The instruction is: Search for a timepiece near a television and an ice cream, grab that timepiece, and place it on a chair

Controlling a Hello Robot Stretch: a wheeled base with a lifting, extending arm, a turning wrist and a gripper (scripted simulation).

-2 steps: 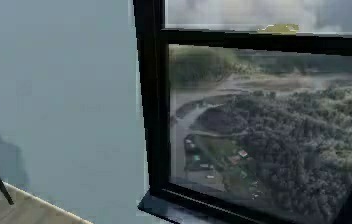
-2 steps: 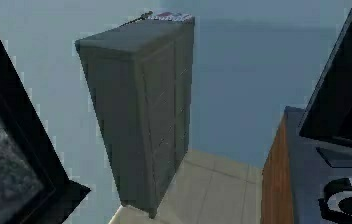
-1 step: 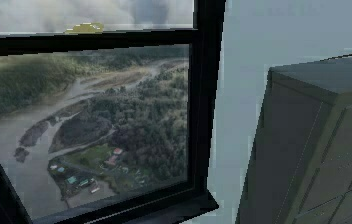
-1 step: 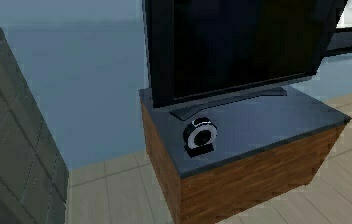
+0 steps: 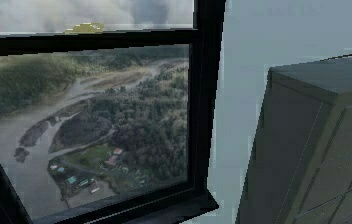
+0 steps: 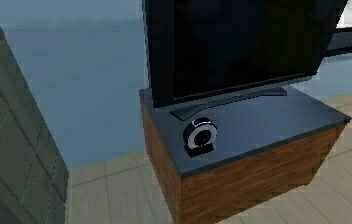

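In the arm side view a large dark television (image 6: 234,45) stands on a low wooden stand with a dark top (image 6: 294,125). In front of the screen's base, near the stand's front edge, sits a small round dark thing with a pale ring (image 6: 200,137), shaped like a little clock.
A tall grey cabinet (image 5: 309,140) rises at the forward view's right and appears again at the arm side view's left (image 6: 19,140). A big dark-framed window (image 5: 94,120) with a river landscape behind it is close ahead. Light wooden floor (image 6: 114,190) lies between cabinet and stand.
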